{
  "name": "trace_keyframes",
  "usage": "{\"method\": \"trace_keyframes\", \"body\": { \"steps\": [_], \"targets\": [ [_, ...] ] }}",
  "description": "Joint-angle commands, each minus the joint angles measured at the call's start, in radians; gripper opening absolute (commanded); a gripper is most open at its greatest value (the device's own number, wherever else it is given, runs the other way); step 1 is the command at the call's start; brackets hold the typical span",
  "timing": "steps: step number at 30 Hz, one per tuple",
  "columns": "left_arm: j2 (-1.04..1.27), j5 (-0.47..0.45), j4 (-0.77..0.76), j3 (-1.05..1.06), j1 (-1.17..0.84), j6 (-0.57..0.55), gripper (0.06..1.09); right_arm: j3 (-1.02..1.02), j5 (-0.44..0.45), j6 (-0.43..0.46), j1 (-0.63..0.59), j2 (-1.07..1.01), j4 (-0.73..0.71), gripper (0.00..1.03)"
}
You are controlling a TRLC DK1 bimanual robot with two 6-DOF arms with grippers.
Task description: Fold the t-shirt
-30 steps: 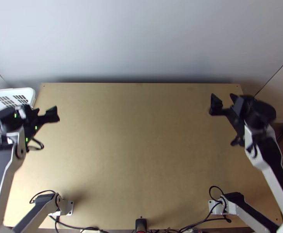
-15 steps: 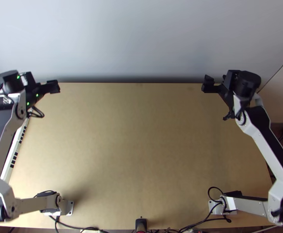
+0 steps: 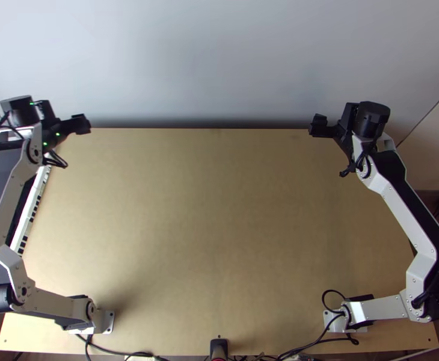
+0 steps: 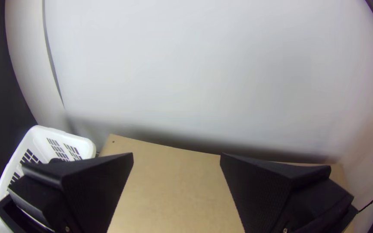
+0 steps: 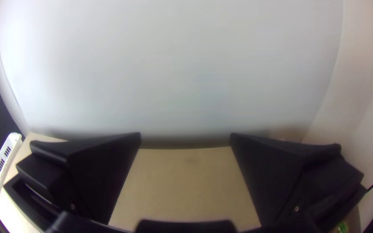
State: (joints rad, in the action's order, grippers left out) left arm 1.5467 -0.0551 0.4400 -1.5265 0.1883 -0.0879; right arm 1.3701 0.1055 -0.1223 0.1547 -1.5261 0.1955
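Top view: high over the table's [image 3: 219,210] near edge, between my left base [image 3: 106,322] and right base [image 3: 334,320], pitched steeply down; takes in nearly the whole tabletop and the lower pale wall [image 3: 219,60]. Farthest back of the three. Left wrist view: from my left arm [image 3: 6,207], out by the far left corner, facing the wall, my left fingers [image 4: 100,185] close in front. Right wrist view: from my right arm [image 3: 409,222], over the far right part, also facing the wall, right fingers [image 5: 104,172] close. All three share the wall, the table's far edge and the white basket [image 3: 22,231].
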Motion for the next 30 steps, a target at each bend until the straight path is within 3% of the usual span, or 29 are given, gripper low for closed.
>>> {"method": "trace_keyframes", "body": {
  "steps": [1, 14, 30],
  "targets": [
    [0.033, 0.003, 0.008, -0.014, 0.134, 0.024, 1.04, 0.001, 0.013, -0.008, 0.009, -0.003, 0.001, 0.96],
    [0.219, -0.008, -0.081, 0.063, 0.513, 0.151, 1.04, 0.014, 0.039, 0.049, 0.088, 0.11, 0.096, 0.96],
    [0.628, -0.009, -0.092, -0.251, 0.665, 0.192, 1.04, 0.014, 0.049, 0.081, 0.103, 0.123, 0.154, 0.96]
  ]
}}
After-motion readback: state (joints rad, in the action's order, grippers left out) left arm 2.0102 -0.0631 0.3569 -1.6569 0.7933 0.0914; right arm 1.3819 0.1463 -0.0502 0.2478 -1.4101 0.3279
